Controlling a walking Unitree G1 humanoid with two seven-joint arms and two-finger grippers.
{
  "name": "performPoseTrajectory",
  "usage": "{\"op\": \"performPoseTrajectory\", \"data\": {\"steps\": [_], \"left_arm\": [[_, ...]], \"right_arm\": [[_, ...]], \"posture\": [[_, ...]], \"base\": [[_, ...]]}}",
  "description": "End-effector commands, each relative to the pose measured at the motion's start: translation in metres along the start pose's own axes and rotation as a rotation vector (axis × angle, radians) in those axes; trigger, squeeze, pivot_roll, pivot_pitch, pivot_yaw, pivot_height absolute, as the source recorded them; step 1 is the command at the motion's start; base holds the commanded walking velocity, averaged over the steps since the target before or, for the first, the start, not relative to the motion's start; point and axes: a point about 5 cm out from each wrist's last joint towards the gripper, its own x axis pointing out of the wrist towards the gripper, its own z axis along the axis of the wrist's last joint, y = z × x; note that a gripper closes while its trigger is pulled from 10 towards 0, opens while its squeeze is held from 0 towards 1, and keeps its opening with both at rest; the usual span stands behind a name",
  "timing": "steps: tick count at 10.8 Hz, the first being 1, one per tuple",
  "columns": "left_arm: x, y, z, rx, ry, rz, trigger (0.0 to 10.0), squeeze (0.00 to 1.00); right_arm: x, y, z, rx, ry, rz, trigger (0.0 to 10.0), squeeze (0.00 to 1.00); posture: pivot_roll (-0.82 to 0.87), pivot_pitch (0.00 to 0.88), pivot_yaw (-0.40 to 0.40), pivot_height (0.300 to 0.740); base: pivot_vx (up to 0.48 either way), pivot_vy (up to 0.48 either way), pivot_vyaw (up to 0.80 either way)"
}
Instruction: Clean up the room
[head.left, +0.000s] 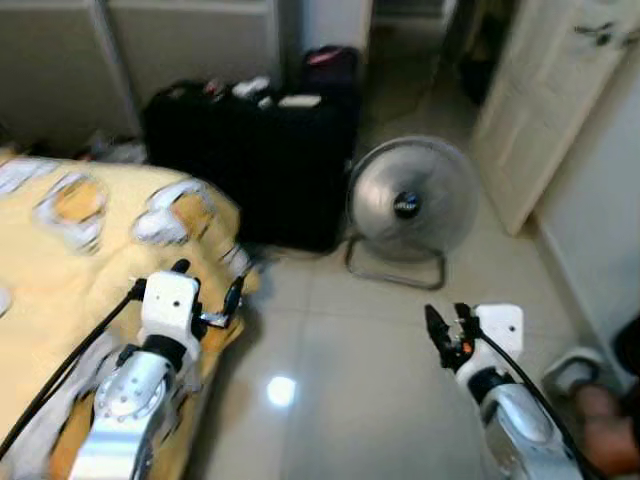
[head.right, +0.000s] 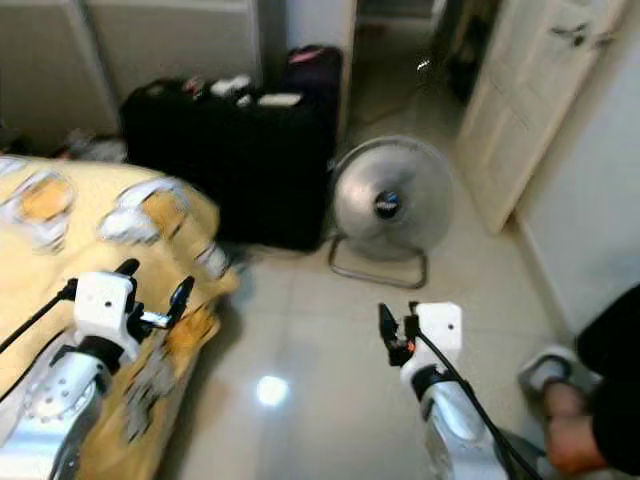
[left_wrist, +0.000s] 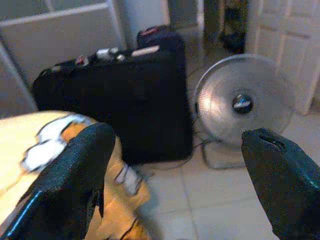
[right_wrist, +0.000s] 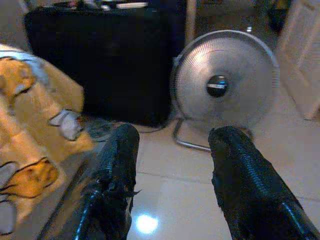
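Left eye view shows the left gripper (head.left: 207, 283) over the right edge of the yellow bedcover (head.left: 70, 250) and the right gripper (head.left: 450, 325) over the shiny floor (head.left: 340, 380), both with fingers apart and holding nothing. How far the cleaning is I cannot judge. Far behind, the black suitcase (head.left: 250, 160) stands closed, small items (head.left: 265, 93) on top, a fan (head.left: 410, 203) at its right.

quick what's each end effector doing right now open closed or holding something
Left end effector: open, empty, beside the yellow bedspread.
Right end effector: open, empty, above the floor.
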Motion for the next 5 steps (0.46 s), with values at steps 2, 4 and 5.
{"op": "performPoseTrajectory", "data": {"steps": [2,4,5], "left_arm": [[0.0021,-0.0063,0.0015,-0.001,-0.013,-0.030,10.0,0.00],[0.0030,-0.0055,0.0025,0.002,-0.021,-0.030,10.0,0.00],[0.0033,-0.0054,0.0027,0.003,-0.024,-0.030,10.0,0.00]], "right_arm": [[-0.0020,-0.0099,-0.0011,-0.001,0.001,-0.025,10.0,0.00],[0.0010,-0.0111,0.0001,0.002,-0.002,-0.030,10.0,0.00],[0.0018,-0.0107,0.0005,0.001,-0.003,-0.028,10.0,0.00]], "posture": [[0.02,0.000,0.026,0.740],[0.03,0.000,0.019,0.740],[0.03,0.000,0.020,0.740]], "base": [[0.347,0.000,0.00],[0.347,0.000,0.00],[0.356,0.000,0.00]]}}
